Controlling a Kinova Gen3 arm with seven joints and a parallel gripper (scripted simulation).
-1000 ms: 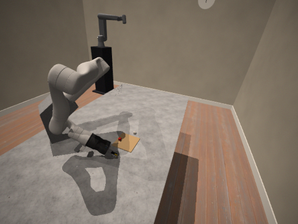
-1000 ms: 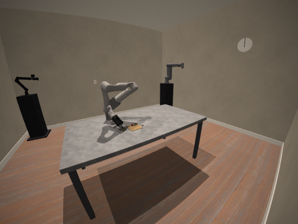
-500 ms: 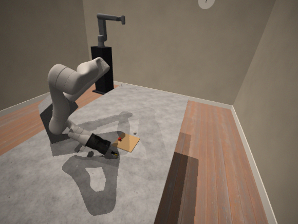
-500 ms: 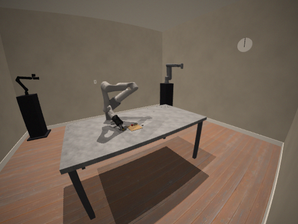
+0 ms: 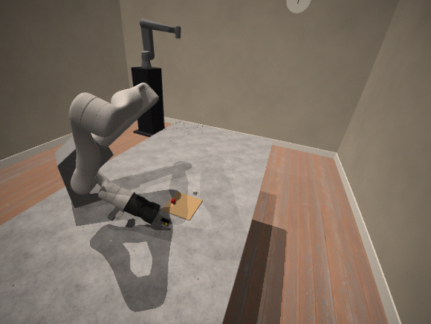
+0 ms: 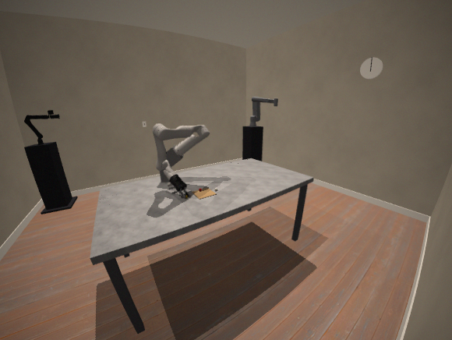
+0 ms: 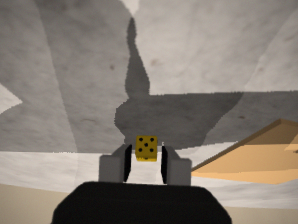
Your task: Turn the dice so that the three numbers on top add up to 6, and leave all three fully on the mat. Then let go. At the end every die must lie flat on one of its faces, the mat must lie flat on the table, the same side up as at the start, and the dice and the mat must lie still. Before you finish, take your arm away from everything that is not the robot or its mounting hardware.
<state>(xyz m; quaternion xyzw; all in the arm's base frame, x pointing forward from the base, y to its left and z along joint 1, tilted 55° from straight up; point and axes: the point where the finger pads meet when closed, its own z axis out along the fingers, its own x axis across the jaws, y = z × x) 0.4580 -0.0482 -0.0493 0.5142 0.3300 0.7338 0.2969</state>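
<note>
A yellow die (image 7: 146,148) sits between the fingers of my gripper (image 7: 146,158), with a small gap on each side; the fingers stand open around it. It lies low over the grey table, just off the near-left corner of the orange mat (image 5: 183,206). In the top view the gripper (image 5: 163,223) and the yellow die (image 5: 166,223) show as a small spot. A red die (image 5: 173,201) lies on the mat near its left corner. A white die (image 5: 195,192) lies beside the mat's far edge, seemingly on the table. The mat lies flat (image 7: 250,155).
The grey table's edge runs to the right of the mat (image 6: 205,193). Two black pedestals with camera arms (image 6: 253,140) (image 6: 47,171) stand on the floor beyond the table. My own arm (image 5: 96,148) reaches in from the left.
</note>
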